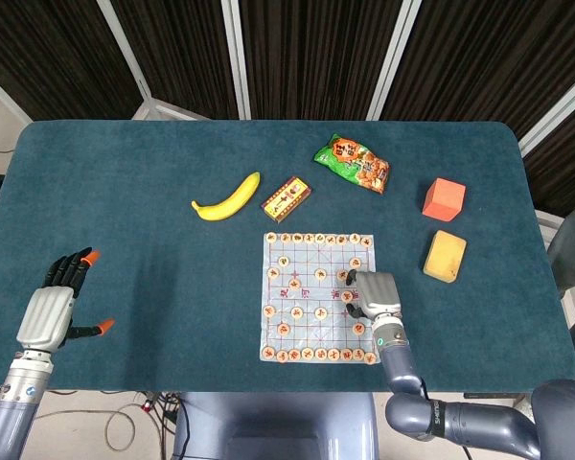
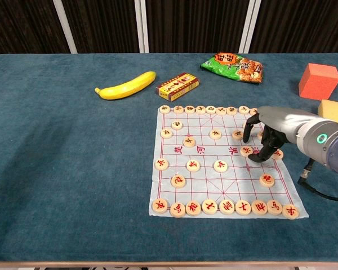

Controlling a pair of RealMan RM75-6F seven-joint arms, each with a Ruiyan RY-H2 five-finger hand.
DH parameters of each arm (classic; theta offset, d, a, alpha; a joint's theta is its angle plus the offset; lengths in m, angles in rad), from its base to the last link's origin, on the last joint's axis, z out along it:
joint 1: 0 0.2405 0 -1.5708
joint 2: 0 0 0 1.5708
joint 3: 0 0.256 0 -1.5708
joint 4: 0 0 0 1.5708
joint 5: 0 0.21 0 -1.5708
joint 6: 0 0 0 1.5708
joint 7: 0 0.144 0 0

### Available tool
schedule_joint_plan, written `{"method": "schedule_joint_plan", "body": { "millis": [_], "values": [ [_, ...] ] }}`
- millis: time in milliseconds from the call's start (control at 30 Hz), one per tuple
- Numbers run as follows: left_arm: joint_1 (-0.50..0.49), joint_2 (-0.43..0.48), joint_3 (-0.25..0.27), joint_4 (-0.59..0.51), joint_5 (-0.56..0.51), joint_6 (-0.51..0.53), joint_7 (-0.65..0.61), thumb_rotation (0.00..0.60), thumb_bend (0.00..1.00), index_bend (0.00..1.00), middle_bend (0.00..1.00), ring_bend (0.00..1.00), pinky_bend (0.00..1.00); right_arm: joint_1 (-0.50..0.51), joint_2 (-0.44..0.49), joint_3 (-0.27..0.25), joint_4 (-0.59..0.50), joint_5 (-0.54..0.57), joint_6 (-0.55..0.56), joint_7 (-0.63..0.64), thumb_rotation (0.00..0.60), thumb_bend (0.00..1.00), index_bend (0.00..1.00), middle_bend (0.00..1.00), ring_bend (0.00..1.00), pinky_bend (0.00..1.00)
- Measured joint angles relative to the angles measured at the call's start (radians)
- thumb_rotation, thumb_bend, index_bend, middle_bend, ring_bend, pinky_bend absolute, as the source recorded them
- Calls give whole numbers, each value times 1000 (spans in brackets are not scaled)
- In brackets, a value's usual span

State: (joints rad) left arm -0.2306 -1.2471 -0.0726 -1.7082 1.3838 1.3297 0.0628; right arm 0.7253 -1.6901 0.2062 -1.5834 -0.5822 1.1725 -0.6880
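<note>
Piece: a round chess piece [image 2: 246, 150] lies on the right part of the board sheet [image 2: 203, 169], just beside the right hand's fingertips [image 2: 251, 160].
Right hand [image 2: 265, 138]: arched over the sheet, fingers curled down, holding nothing.
Left hand [image 1: 57, 302]: fingers spread, empty, above the bench [image 1: 144, 192], far left.
Beyond: banana [image 2: 127, 85], small box [image 2: 178, 85].

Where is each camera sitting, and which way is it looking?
Head view: sits high, looking almost straight down on the whole table; shows the left hand and the right hand with both forearms.
Chest view: sits low at the table's near edge, looking across it toward the curtains; shows only the right hand and its forearm.
Both share the chess board, banana, small box, snack bag, red block and right hand.
</note>
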Motion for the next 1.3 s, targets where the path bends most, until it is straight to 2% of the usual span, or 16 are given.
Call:
{"method": "schedule_joint_plan", "body": {
  "millis": [300, 400, 467, 600, 700, 767, 800, 833, 900, 933, 967, 1033, 1100, 1200, 1300],
  "values": [
    [0, 0, 1, 1, 1, 0, -1, 600, 0, 0, 0, 0, 0, -10, 22, 4, -44, -24, 16, 12, 600, 390, 347, 1000, 1000, 990],
    [-1, 0, 1, 3, 4, 0, 0, 600, 0, 0, 0, 0, 0, -16, 43, 8, -83, -54, 31, 23, 600, 390, 338, 1000, 1000, 905],
    [-1, 0, 3, 4, 6, 1, 2, 600, 0, 0, 0, 0, 0, -22, 60, 9, -108, -79, 43, 31, 600, 390, 320, 1000, 1000, 896],
    [0, -1, 4, 8, 10, 5, 7, 600, 0, 0, 0, 0, 0, -47, 117, 9, -175, -153, 83, 60, 600, 390, 237, 984, 971, 772],
    [1, -2, 5, 11, 13, 8, 15, 600, 0, 0, 0, 0, 0, -75, 175, 0, -224, -222, 115, 87, 600, 390, 161, 796, 785, 753],
    [3, -3, 6, 14, 15, 13, 24, 600, 0, 0, 0, 0, 0, -96, 218, -9, -256, -268, 134, 107, 600, 390, 64, 603, 591, 778],
    [4, -4, 6, 15, 15, 16, 29, 600, 0, 0, 0, 0, 0, -113, 250, -17, -277, -301, 146, 123, 600, 390, 35, 546, 528, 786],
    [5, -5, 5, 17, 14, 19, 33, 600, 0, 0, 0, 0, 0, -125, 276, -24, -292, -327, 156, 134, 600, 390, 8, 452, 418, 692],
    [7, -7, 4, 20, 12, 25, 43, 600, 0, 0, 0, 0, 0, -159, 341, -43, -329, -383, 176, 168, 600, 384, 0, 332, 281, 397],
    [8, -7, 3, 21, 10, 28, 47, 600, 0, 0, 0, 0, 0, -175, 370, -52, -345, -405, 185, 185, 600, 365, 0, 252, 198, 185],
    [10, -8, 3, 22, 9, 31, 54, 600, 0, 0, 0, 0, 0, -192, 400, -60, -361, -423, 194, 204, 600, 336, 0, 179, 124, 86],
    [11, -10, 2, 25, 6, 35, 64, 600, 0, 0, 0, 0, 0, -231, 473, -79, -397, -459, 211, 250, 600, 286, 0, 82, 37, 32],
    [13, -12, 1, 29, 3, 37, 79, 600, 0, 0, 0, 0, 0, -272, 547, -100, -425, -498, 225, 304, 600, 266, 0, 24, 2, 7],
    [14, -15, 1, 36, 3, 43, 99, 600, 0, 0, 0, 0, 0, -335, 645, -132, -446, -569, 253, 394, 600, 266, 0, 0, 0, 0],
    [15, -20, 2, 44, 6, 48, 111, 600, 0, 0, 0, 0, 0, -402, 699, -169, -436, -658, 293, 488, 600, 265, 0, 0, 0, 0]
  ]
}}
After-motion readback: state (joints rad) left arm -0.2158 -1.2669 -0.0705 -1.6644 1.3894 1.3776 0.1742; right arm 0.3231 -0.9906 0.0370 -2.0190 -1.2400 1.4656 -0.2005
